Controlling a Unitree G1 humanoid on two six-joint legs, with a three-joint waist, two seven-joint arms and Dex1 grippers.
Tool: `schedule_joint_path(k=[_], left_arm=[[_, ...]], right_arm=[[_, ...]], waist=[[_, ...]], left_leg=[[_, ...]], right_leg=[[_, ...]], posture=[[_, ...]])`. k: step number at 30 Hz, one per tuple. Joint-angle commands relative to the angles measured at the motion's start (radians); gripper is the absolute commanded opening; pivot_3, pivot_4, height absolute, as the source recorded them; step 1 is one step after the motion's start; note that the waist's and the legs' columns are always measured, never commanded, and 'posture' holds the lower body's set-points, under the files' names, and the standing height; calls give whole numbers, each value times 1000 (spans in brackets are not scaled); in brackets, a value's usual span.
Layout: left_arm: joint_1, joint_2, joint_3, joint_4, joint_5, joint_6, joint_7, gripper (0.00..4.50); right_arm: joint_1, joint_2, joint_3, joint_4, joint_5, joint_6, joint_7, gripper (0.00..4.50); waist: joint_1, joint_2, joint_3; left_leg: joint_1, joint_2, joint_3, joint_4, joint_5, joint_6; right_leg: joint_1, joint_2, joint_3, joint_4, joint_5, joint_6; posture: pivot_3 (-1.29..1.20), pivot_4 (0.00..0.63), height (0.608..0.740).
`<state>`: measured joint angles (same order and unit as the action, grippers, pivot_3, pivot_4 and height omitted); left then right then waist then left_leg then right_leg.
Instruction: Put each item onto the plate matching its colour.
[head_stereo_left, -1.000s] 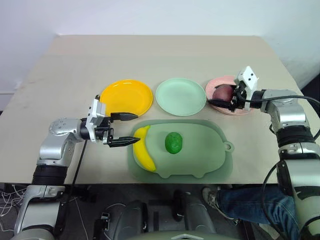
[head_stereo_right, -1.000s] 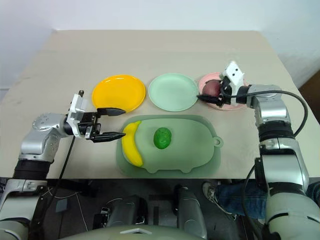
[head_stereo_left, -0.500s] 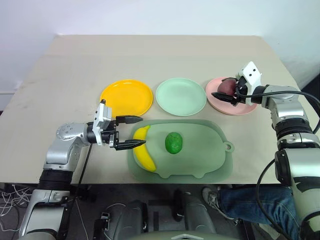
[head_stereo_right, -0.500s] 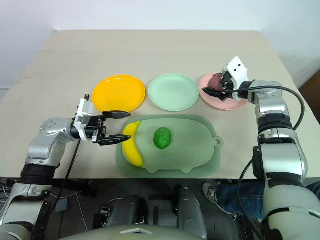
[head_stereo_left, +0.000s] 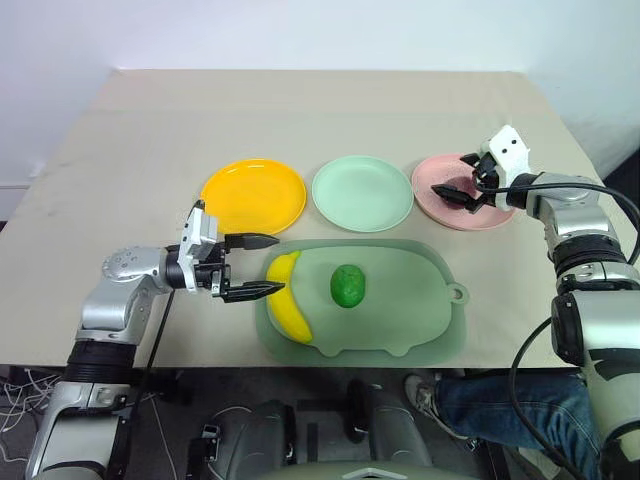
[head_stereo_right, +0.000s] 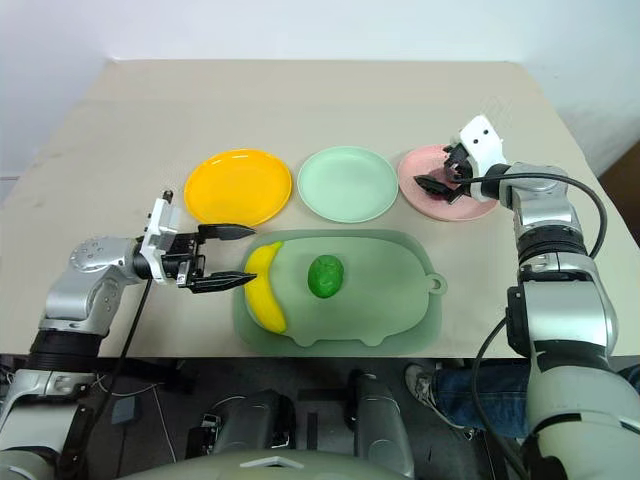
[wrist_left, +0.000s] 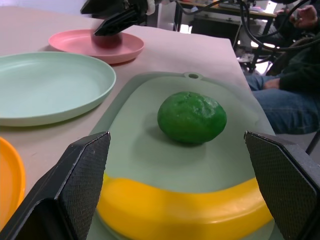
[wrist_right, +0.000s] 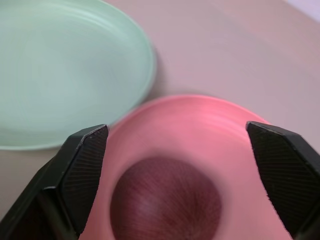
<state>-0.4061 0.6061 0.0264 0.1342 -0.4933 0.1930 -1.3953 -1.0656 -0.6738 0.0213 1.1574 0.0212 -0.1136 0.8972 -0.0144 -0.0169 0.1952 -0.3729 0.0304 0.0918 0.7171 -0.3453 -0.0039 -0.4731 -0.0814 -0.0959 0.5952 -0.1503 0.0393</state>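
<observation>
- While the left gripper (head_stereo_left: 258, 266) hangs spread and empty, the banana (head_stereo_left: 287, 308) lies on the board (head_stereo_left: 400, 300) just past its fingertips, long axis crosswise.
- Right gripper (head_stereo_left: 462, 176), far off, gapes over the red fruit (wrist_right: 166, 198) on the pink plate (head_stereo_left: 440, 205).

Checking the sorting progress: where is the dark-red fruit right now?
The dark-red fruit lies on the pink plate, rightmost in the plate row, between the open fingers of the right hand.
</observation>
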Motion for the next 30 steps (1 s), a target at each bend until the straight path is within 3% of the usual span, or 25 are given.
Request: schedule_joint_path(k=[1, 4, 8, 15, 24, 30], left_arm=[[-10, 13, 27, -45, -36, 8, -6, 4500], [-15, 20, 34, -51, -45, 13, -9, 4500], [-18, 36, 49, -59, -58, 14, -10, 4500], [3, 72, 68, -65, -67, 13, -21, 4500], [37, 102, 60, -101, -81, 34, -58, 4500], [35, 141, 73, -99, -81, 40, -77, 4500]], right_arm=[[-37, -13, -37, -9, 18, -21, 38, 4471], [-38, 3, -51, -28, 35, -5, 62, 4471], [-20, 29, -110, -131, 147, 74, 228, 4471], [142, 41, -129, -563, 362, 443, 429, 4471], [418, 45, -10, -964, 400, 607, 459, 4471], [468, 54, 9, -1036, 430, 658, 448, 4471]], waist=[[0, 0, 0], [0, 0, 0], [-1, 0, 0], [7, 1, 0], [3, 1, 0], [4, 1, 0]], left_leg=[[0, 0, 0, 0, 0, 0], [0, 0, 0, 0, 0, 0], [0, 0, 0, 0, 0, 0], [0, 2, -1, 0, 0, 0], [0, 0, -3, 1, 0, 1], [0, 0, -4, 0, -1, 1]], right_leg=[[0, 0, 0, 0, 0, 0], [0, 0, 0, 0, 0, 0], [0, 0, 0, 0, 0, 0], [0, 0, 0, 0, 0, 0], [0, 0, -1, 0, 0, 0], [0, 0, -1, 0, 0, 0]], posture=[[0, 150, 740], [0, 150, 740], [0, 150, 740], [0, 150, 740], [0, 150, 740], [0, 150, 740]])
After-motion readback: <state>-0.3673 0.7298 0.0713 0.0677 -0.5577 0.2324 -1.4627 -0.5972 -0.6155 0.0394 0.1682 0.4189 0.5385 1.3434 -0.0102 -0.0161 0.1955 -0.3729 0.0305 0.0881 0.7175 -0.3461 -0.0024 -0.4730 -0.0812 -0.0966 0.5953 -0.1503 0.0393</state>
